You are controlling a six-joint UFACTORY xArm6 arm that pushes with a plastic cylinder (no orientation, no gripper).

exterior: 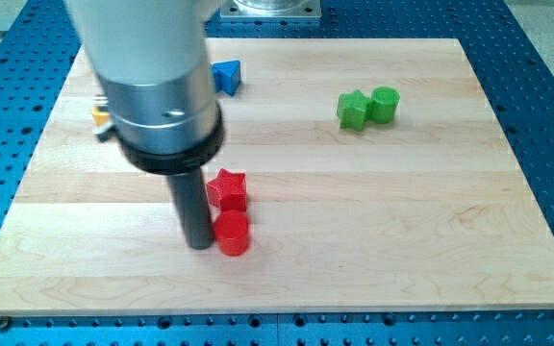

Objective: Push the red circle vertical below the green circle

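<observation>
My tip [200, 244], a plain rod with nothing to open or shut, touches the red circle [232, 234] just on its right. A red star [227, 189] sits just above that. The green circle [385, 104] lies far up-right, beside a green block [353, 110].

The red circle [232, 234] is a short upright cylinder standing on the wooden board, low and left of centre in the view. The green circle [385, 104] is a similar upright cylinder, well apart from it, toward the view's upper right, far to the right of the red one.
</observation>
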